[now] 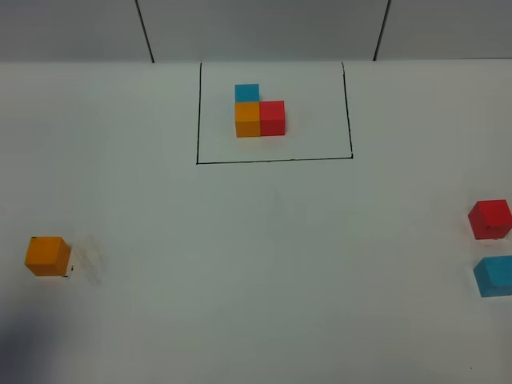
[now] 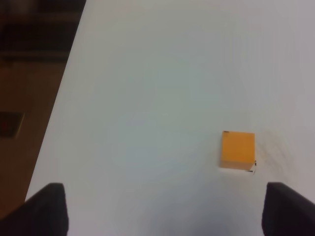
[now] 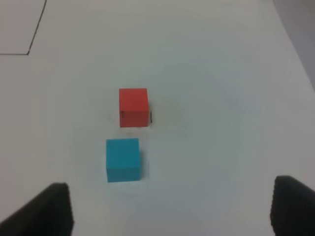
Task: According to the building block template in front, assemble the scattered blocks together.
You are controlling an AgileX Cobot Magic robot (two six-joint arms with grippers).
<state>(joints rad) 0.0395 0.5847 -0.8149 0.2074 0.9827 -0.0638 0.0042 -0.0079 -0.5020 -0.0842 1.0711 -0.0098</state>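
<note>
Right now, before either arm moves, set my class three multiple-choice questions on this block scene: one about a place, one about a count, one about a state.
1. Where on the table does the loose orange cube lie in the high view?
A) far left
B) centre
C) far right

2. How many cubes are there in all?
A) four
B) six
C) eight

3. How do the left gripper and right gripper stand?
A) both open, holding nothing
B) left shut on a cube
C) both shut on cubes

Answers:
1 A: it sits alone near the left edge.
2 B: three in the template, plus the orange one, the loose red cube and the loose blue cube.
3 A: each wrist view shows fingertips wide apart, with the cubes ahead untouched.
</note>
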